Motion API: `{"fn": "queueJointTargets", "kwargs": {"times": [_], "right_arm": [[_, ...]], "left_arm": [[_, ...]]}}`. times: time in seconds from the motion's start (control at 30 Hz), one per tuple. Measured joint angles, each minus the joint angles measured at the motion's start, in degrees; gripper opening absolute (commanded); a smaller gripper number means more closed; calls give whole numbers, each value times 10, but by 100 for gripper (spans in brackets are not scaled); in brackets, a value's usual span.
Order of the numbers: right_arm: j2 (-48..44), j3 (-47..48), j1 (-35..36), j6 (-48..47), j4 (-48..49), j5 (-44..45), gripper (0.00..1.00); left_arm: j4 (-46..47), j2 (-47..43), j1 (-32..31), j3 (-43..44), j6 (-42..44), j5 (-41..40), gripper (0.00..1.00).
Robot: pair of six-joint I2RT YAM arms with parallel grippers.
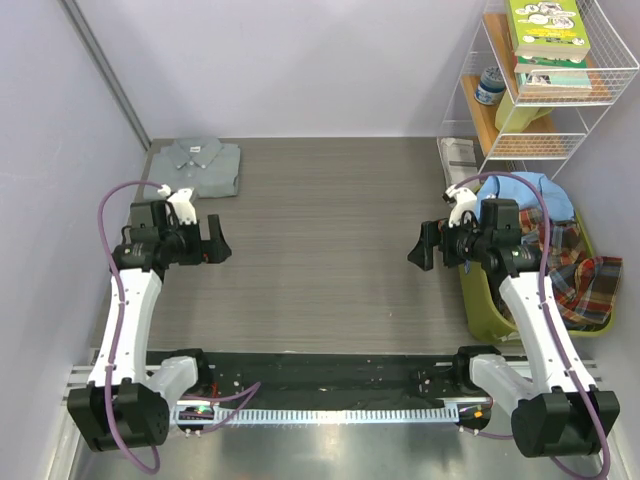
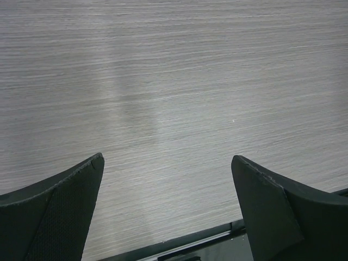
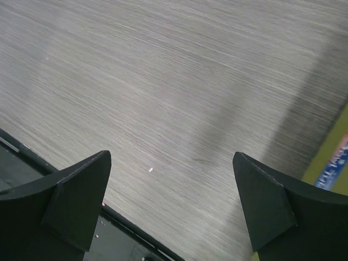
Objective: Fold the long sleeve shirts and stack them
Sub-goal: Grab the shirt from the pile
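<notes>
The pale grey shirt point(image 1: 200, 165), folded into a neat rectangle, lay upper left on the streaked woodgrain table point(image 1: 320, 200). The plaid flannel point(image 1: 585, 280) spilled crumpled from the green bin point(image 1: 487, 310) at right. The left gripper point(image 1: 218, 242) and the right gripper point(image 1: 420, 246) gaped wide, empty.

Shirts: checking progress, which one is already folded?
The pale grey shirt, folded flat at far left; the plaid shirt hangs crumpled over the green bin at right.

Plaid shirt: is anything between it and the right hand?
Yes: the bin wall nearest the hand. The plaid shirt lies in the bin, spilling over its far rim; the open right hand is outside it.
</notes>
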Motion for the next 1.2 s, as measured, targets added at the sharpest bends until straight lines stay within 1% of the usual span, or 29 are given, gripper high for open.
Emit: {"fn": "queueJointTargets", "kwargs": {"times": [0.1, 0.23, 0.33, 0.5, 0.6, 0.7, 0.77, 0.83, 0.97, 1.03, 1.2], "right_arm": [[24, 50, 0, -21, -42, 14, 100], [61, 157, 0, -46, -85, 43, 100], [77, 244, 0, -65, -125, 65, 100], [120, 397, -29, -131, -221, 97, 100], [145, 442, -66, -179, -280, 126, 100], [157, 436, -121, -234, -322, 160, 100], [157, 412, -165, -273, -333, 172, 100], [155, 366, -231, -320, -342, 189, 100], [162, 282, -318, -386, -358, 210, 100], [166, 235, -340, -409, -358, 219, 100], [176, 146, -346, -431, -334, 226, 100]], "left_arm": [[-11, 22, 0, 20, -2, -15, 100], [-27, 66, 0, 67, -17, -59, 100], [-45, 86, 0, 99, -14, -72, 100], [-65, 84, 0, 119, -11, -55, 100], [-73, 67, 0, 120, 3, -23, 100], [-89, 56, 0, 130, 22, 4, 100], [-94, 55, 0, 138, 32, 14, 100], [-97, 57, 0, 142, 37, 27, 100], [-103, 65, 0, 142, 44, 52, 100], [-104, 69, 0, 142, 46, 60, 100], [-103, 71, 0, 142, 49, 70, 100]]}}
